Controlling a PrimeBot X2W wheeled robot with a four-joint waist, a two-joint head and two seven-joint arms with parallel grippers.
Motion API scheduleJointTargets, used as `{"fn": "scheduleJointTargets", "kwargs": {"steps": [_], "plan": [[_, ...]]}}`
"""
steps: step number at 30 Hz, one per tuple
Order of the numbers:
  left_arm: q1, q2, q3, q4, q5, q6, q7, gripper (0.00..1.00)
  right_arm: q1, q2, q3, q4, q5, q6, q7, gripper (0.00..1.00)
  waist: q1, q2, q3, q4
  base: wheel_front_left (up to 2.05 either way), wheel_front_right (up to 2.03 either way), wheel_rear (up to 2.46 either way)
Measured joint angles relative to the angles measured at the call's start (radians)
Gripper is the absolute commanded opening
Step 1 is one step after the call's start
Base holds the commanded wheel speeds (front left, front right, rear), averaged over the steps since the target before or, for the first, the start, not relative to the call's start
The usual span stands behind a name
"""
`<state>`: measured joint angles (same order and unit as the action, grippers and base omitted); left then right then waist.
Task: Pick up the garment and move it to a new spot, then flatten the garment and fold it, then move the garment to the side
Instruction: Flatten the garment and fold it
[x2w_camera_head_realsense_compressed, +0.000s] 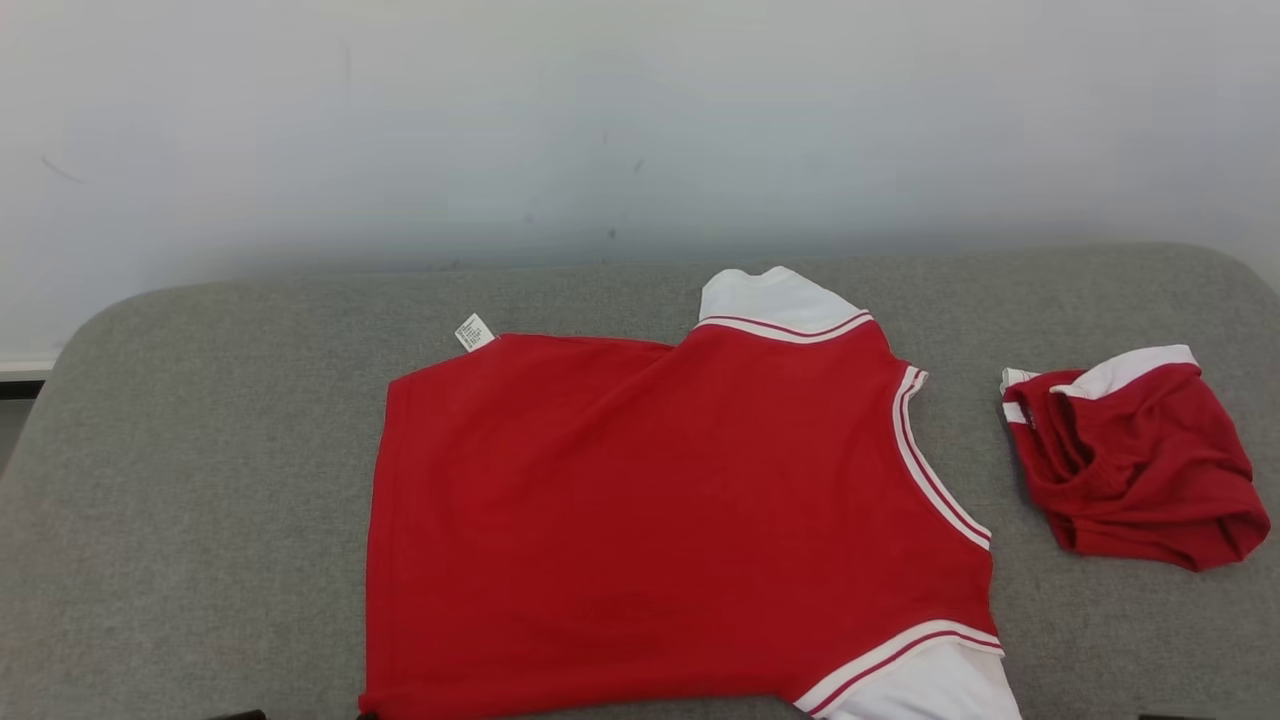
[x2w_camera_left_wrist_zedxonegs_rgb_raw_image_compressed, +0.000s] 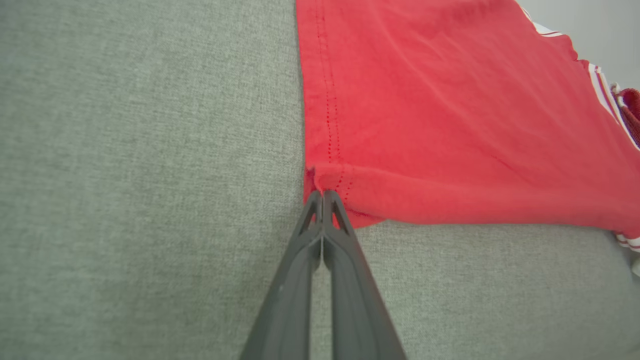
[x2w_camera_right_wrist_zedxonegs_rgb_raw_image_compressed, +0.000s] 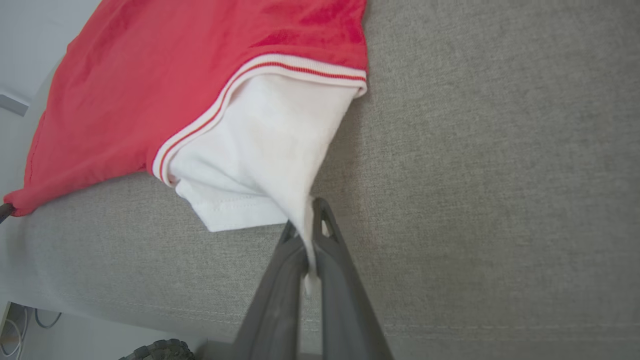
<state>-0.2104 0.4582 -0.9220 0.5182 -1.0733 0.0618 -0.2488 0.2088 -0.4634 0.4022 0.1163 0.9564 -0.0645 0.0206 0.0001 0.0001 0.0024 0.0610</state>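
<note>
On grey cushion, left tool pinching red garment hem, right tool clenching sleeve

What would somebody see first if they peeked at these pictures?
A big red shirt with white sleeves lies spread flat in the middle of the grey cushion. A smaller red bundle, all crumpled, sits apart to its right. At the near edge, the left fingers pinch the shirt's red hem corner and the right fingers pinch its white sleeve.
</note>
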Motion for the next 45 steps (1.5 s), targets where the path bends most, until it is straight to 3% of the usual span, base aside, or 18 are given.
{"fn": "scheduleJointTargets", "kwargs": {"steps": [16, 17, 18, 19, 20, 21, 29, 45], "plan": [[-0.024, -0.011, -0.036, 0.040, 0.038, 0.009, 0.011, 0.00, -0.033, -0.011, 0.066, 0.060, -0.046, -0.024, 0.104, 0.00, -0.0001, 0.0000, 0.011, 0.006, 0.00, 0.00, 0.00], [-0.024, -0.012, -0.036, 0.042, 0.039, 0.009, 0.011, 0.00, -0.033, -0.012, 0.069, 0.064, -0.050, -0.025, 0.104, 0.15, 0.0000, -0.0001, 0.010, 0.007, 0.00, 0.00, 0.00], [-0.024, -0.013, -0.037, 0.044, 0.039, 0.009, 0.011, 0.08, -0.033, -0.012, 0.069, 0.066, -0.054, -0.025, 0.104, 0.42, 0.0000, 0.0000, 0.009, 0.007, 0.00, 0.00, 0.00], [-0.024, -0.015, -0.037, 0.046, 0.039, 0.009, 0.012, 0.44, -0.034, -0.012, 0.069, 0.066, -0.055, -0.026, 0.104, 0.95, 0.0000, -0.0001, 0.008, 0.008, 0.00, 0.00, 0.00], [-0.024, -0.015, -0.037, 0.047, 0.039, 0.009, 0.014, 0.95, -0.035, -0.012, 0.069, 0.066, -0.056, -0.029, 0.104, 1.00, 0.0000, -0.0001, 0.007, 0.008, 0.00, 0.00, 0.00], [-0.022, -0.014, -0.037, 0.049, 0.039, 0.010, 0.013, 1.00, -0.036, -0.012, 0.069, 0.067, -0.056, -0.030, 0.111, 1.00, 0.0000, 0.0000, 0.005, 0.008, 0.00, 0.00, 0.00], [0.001, 0.017, -0.003, 0.018, 0.036, 0.027, 0.010, 1.00, -0.033, -0.068, 0.006, 0.054, -0.039, -0.032, 0.095, 1.00, 0.0000, -0.0001, -0.006, 0.004, 0.00, 0.00, 0.00], [0.002, 0.013, 0.078, -0.112, 0.053, 0.053, 0.002, 1.00, -0.024, -0.061, -0.021, -0.029, -0.026, -0.032, 0.047, 1.00, 0.0000, 0.0000, 0.001, 0.027, 0.00, 0.00, 0.00]]}}
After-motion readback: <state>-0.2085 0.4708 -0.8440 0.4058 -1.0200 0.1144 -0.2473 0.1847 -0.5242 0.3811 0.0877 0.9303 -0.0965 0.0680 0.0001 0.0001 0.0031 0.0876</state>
